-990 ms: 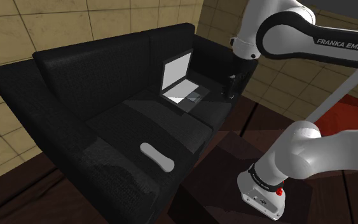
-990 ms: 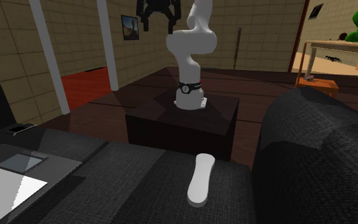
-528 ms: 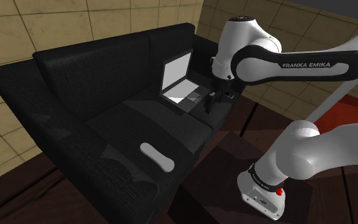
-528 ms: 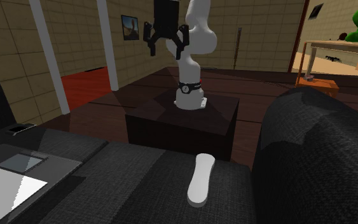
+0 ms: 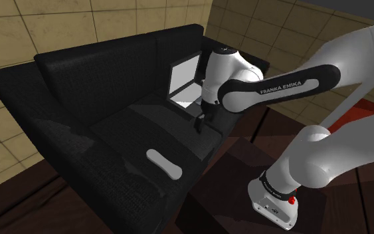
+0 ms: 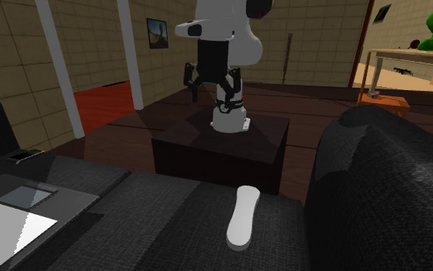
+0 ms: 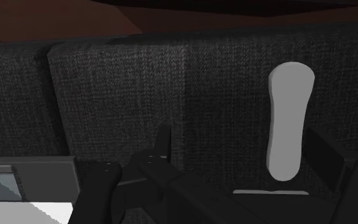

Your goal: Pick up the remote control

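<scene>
Your item: one remote control [image 5: 163, 163] [image 6: 243, 217] [image 7: 289, 127], a plain light-grey bar, long and slim, with rounded ends, a slight waist and no buttons visible. You find it lying flat on the seat of the black sofa [image 5: 79, 133] [image 6: 153, 223] [image 7: 139, 83], near the front edge and well apart from the open laptop [image 5: 185, 83] on the next cushion. Your gripper [image 5: 198, 125] [image 6: 213, 92] hangs above the seat between laptop and remote control, fingers spread apart, with nothing between them.
</scene>
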Motion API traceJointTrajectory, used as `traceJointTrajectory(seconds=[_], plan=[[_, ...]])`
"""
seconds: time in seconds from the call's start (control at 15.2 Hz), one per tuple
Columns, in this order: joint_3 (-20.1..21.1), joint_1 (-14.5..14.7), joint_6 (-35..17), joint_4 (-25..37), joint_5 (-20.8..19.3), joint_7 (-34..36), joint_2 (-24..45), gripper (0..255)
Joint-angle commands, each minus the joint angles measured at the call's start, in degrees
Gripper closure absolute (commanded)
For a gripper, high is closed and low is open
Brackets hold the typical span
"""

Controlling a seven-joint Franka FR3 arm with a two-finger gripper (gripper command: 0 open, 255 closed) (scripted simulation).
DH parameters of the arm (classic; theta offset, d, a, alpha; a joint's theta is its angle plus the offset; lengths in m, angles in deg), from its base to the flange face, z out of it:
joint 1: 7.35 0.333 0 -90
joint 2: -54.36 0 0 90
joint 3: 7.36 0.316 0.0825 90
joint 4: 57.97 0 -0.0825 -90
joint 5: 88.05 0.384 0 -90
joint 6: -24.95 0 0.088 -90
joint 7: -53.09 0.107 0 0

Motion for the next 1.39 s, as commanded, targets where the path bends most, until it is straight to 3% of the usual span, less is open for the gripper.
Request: traceJointTrajectory(seconds=[0.0,0.33,0.66,1.06,1.32], plan=[[1.31,0.39,-4.65,-0.01,0.18,1.59,4.32,0],[4.30,0.65,-15.00,1.77,-1.48,6.17,16.07,0],[6.10,0.99,-23.63,5.82,-7.11,13.00,28.72,0],[3.73,5.09,-30.76,13.48,-16.33,22.41,43.68,0],[1.58,7.91,-33.26,17.21,-19.10,25.36,49.76,0]])
